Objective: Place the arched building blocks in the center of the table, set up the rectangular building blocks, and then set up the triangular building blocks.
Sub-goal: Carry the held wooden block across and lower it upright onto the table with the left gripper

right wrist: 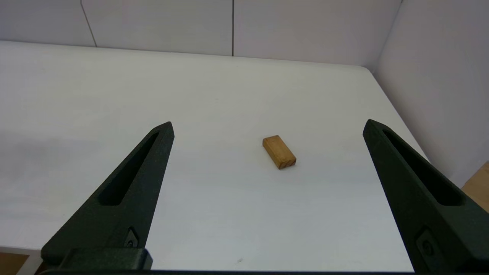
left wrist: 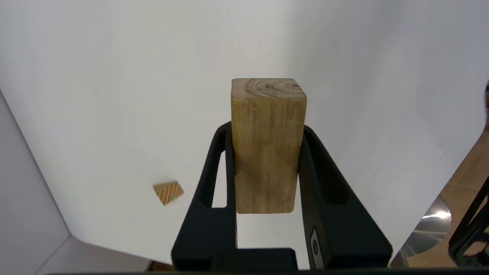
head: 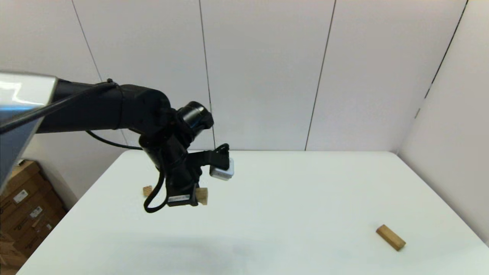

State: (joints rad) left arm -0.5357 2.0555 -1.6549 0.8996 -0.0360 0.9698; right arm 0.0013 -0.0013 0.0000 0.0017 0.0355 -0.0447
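Note:
My left gripper [left wrist: 267, 131] is shut on the arched block [left wrist: 267, 145], a chunky light-wood piece held above the table [head: 290, 191] on its left side. In the head view only one end of the arched block [head: 202, 195] shows beside the left wrist. The small triangular block [head: 147, 190] with striped grain lies on the table just left of it, also seen as the triangular block [left wrist: 168, 192]. The slim tan rectangular block [head: 390, 237] lies flat near the front right. My right gripper [right wrist: 268, 125] hovers open above and short of the rectangular block [right wrist: 279, 152].
Cardboard boxes [head: 23, 208] stand on the floor past the table's left edge. White wall panels [head: 267, 76] rise behind the far edge and along the right side. The left arm [head: 114, 107] reaches in high over the left part of the table.

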